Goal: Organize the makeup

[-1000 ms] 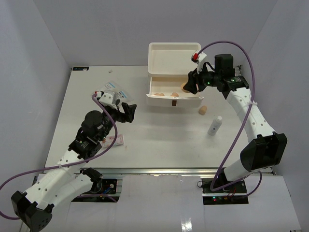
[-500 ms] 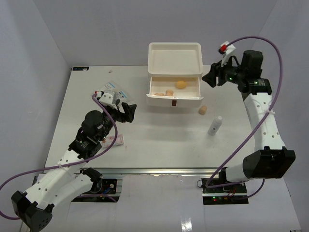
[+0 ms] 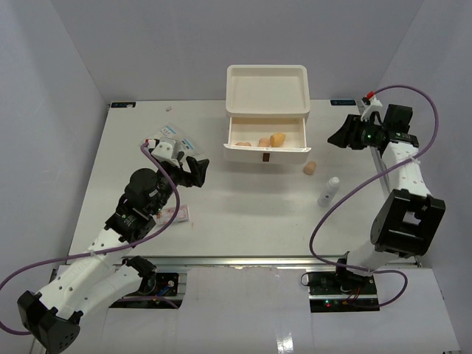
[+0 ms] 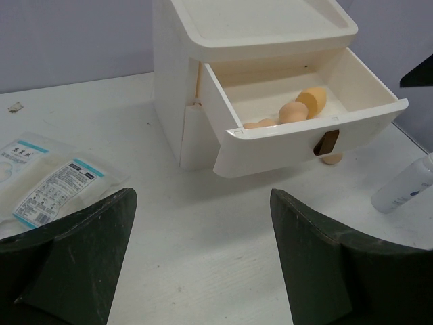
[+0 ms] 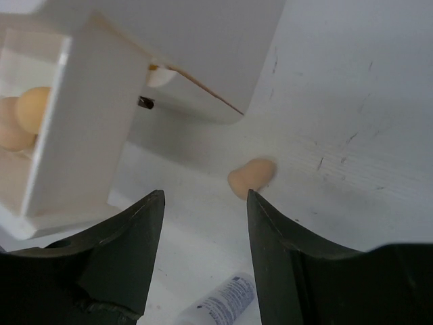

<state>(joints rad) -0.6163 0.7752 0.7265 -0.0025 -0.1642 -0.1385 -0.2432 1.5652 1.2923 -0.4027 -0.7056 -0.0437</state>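
Note:
The white drawer box has its top drawer pulled out, with three tan sponges inside, also in the left wrist view. Another sponge lies on the table right of the drawer; the right wrist view shows it just beyond the fingertips. A white tube lies nearer. My right gripper hangs open and empty right of the box. Clear packets lie at the left. My left gripper is open wide and empty.
A small pink-labelled item lies on the table beside the left arm. The white tube shows at the right edge of the left wrist view. Grey walls close in the table on three sides.
The right gripper has left a sponge in the drawer and drawn back to the right, away from the box. The left arm has stayed still.

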